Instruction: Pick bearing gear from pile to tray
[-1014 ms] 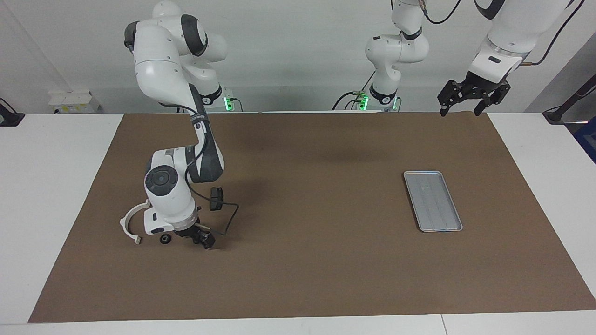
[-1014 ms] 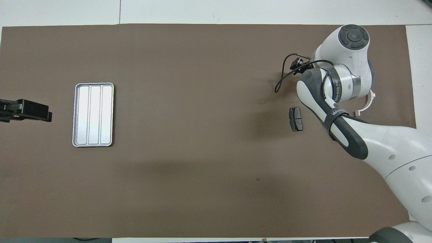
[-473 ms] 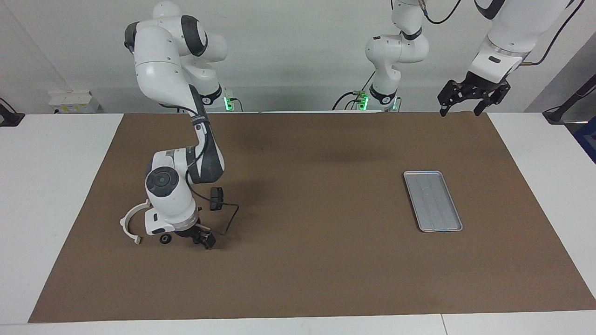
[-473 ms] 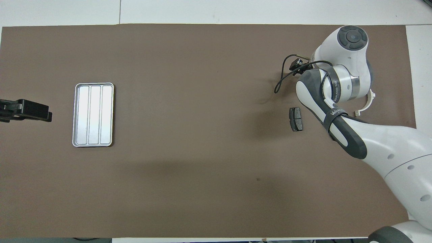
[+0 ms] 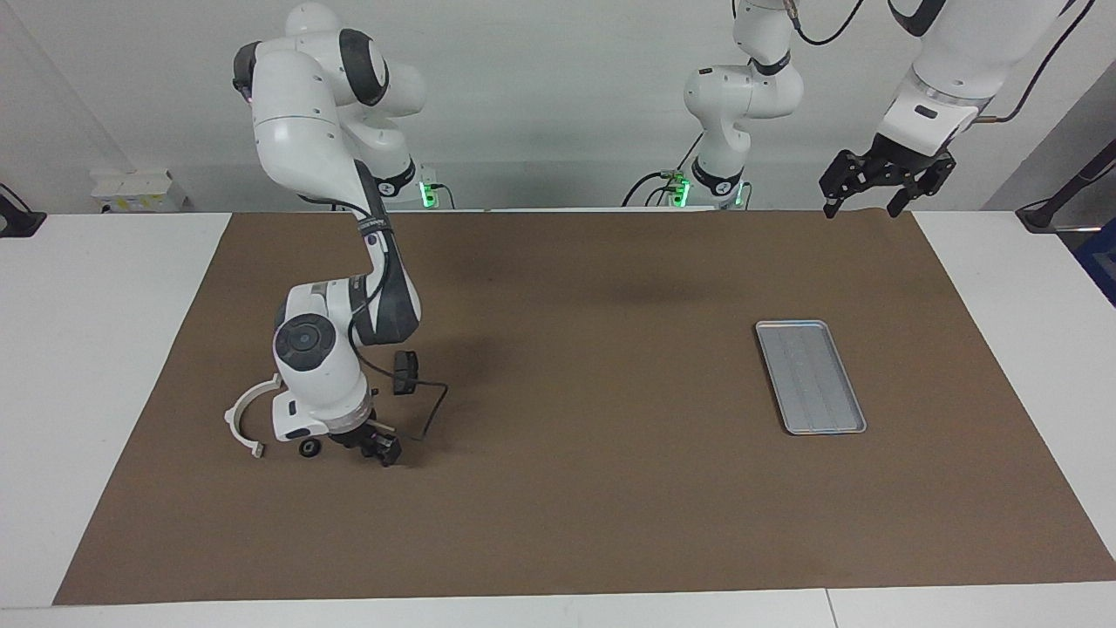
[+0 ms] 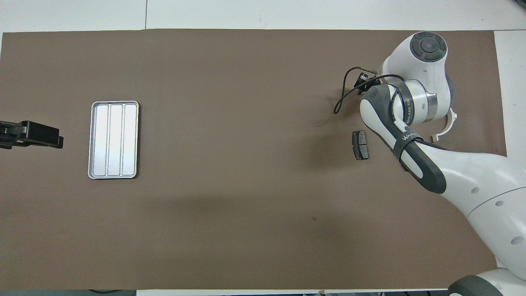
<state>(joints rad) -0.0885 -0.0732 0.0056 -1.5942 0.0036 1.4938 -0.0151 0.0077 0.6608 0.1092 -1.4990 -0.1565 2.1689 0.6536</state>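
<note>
Supervisor: Writing first. Can you read anything from where you sit?

Operator: Only lettering on the right arm. The dark band (image 6: 404, 137) on the right arm's forearm carries white lettering that starts "WAN"; the rest curves out of my sight. I find no print on the parts or the tray.

Supervisor: Walk me outward from the robots.

Operator: At the bases I see green lights (image 5: 425, 194). The left tool (image 5: 861, 208) hangs idle, raised over the middle of the brown mat's side at the left arm's end, its fingers spread with nothing between them. Next comes the tray (image 5: 767, 328), flat on the mat toward that same end, ridges running lengthwise. The mat covers most of the white counter (image 5: 87, 349).

Supervisor: And the pile?

Operator: It sits toward the right arm's end. A dark grey brake pad (image 6: 360, 144) is its nearest piece. Farther out lies the white half-ring bracket (image 5: 244, 419), partly under the arm from overhead. Just beside the bracket's farther tip is a small black round piece (image 5: 307, 448), lying on the mat.

Supervisor: Right tool?

Operator: The right tool (image 5: 373, 445) is low over the mat, just beside that round piece. Whether its fingers are spread or pinching anything, I cannot tell.
</note>
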